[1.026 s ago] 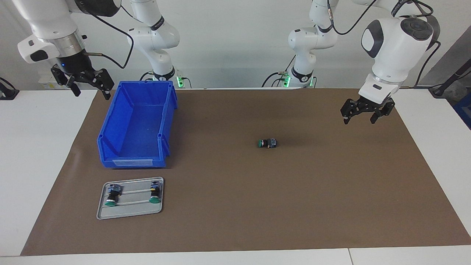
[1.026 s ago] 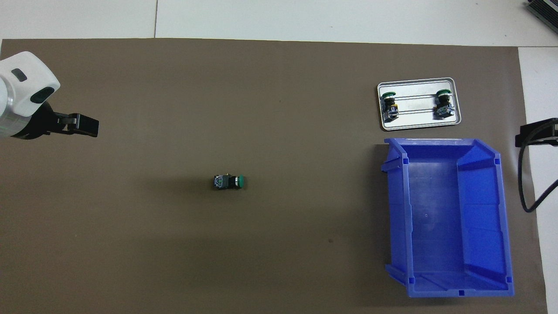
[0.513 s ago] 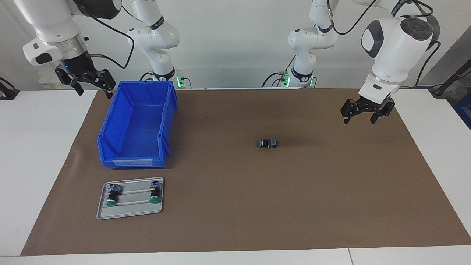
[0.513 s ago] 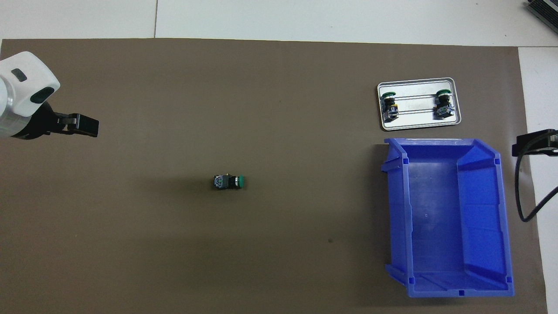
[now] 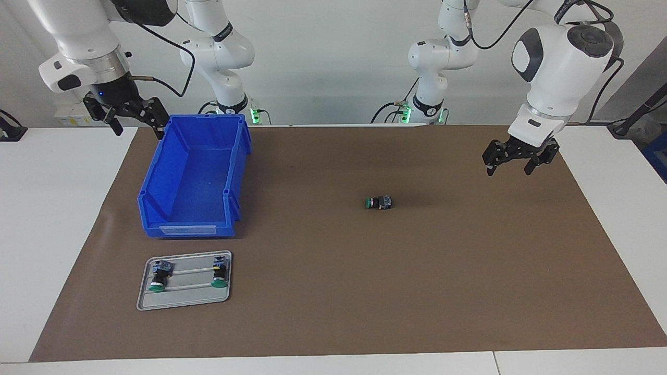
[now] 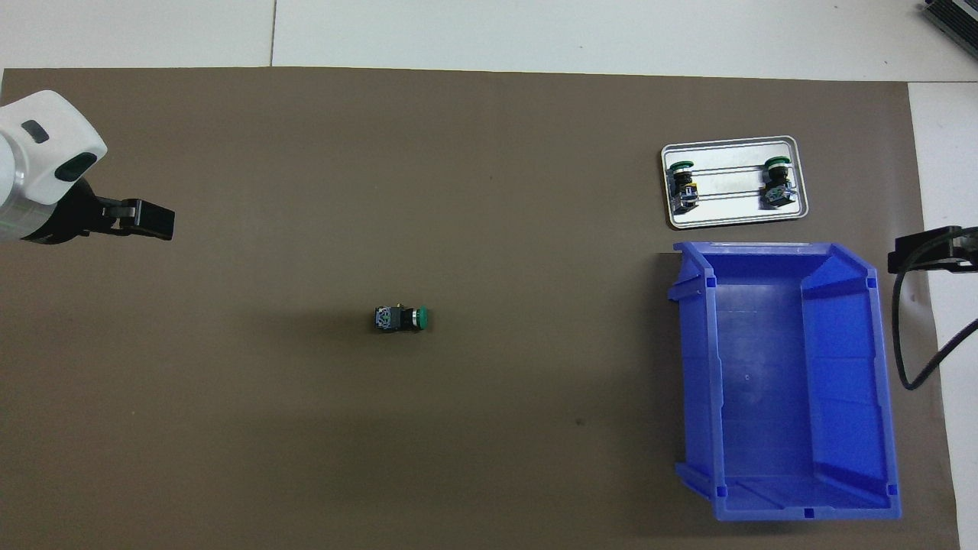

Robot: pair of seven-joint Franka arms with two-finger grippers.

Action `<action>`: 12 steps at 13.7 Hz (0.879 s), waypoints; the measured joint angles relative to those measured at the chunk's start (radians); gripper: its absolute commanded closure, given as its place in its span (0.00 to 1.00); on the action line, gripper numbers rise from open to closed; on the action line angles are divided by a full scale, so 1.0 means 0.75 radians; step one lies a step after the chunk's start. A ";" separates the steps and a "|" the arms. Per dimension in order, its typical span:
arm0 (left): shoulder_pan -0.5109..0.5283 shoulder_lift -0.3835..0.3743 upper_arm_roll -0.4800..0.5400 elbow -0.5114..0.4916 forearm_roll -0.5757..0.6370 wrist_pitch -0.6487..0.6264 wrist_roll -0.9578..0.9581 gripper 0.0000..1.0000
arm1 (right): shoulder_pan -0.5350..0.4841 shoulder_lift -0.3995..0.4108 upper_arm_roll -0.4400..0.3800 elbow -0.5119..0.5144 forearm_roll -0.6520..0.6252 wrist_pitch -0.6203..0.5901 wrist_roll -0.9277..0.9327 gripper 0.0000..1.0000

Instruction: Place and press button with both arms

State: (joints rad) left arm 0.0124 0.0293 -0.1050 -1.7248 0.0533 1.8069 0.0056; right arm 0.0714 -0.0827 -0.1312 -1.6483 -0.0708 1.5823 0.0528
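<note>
The button lies on its side in the middle of the brown mat, green cap toward the right arm's end; it also shows in the overhead view. My left gripper is open and empty, up in the air over the mat at the left arm's end, well apart from the button; it also shows in the overhead view. My right gripper is open and empty, up in the air by the blue bin's end nearest the metal tray; only part of it shows in the overhead view.
An empty blue bin stands at the right arm's end. A small metal tray, farther from the robots than the bin, holds two other green-capped buttons, one with a yellow mark.
My right gripper has moved toward the blue bin. The left gripper and the button have not moved.
</note>
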 measured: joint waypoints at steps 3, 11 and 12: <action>-0.013 -0.001 -0.018 0.000 0.000 0.012 0.023 0.00 | -0.003 0.000 0.000 0.000 0.000 0.000 0.000 0.00; -0.222 -0.002 -0.035 -0.180 -0.299 0.344 0.413 0.00 | -0.021 0.000 0.036 -0.001 0.001 0.000 0.000 0.00; -0.265 -0.002 -0.036 -0.231 -0.301 0.406 0.437 0.00 | -0.020 0.000 0.038 -0.001 0.001 0.000 0.000 0.00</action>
State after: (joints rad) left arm -0.1863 0.0277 -0.1321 -1.8979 -0.1727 2.1114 0.3337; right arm 0.0562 -0.0826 -0.1025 -1.6487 -0.0701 1.5823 0.0529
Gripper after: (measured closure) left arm 0.000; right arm 0.000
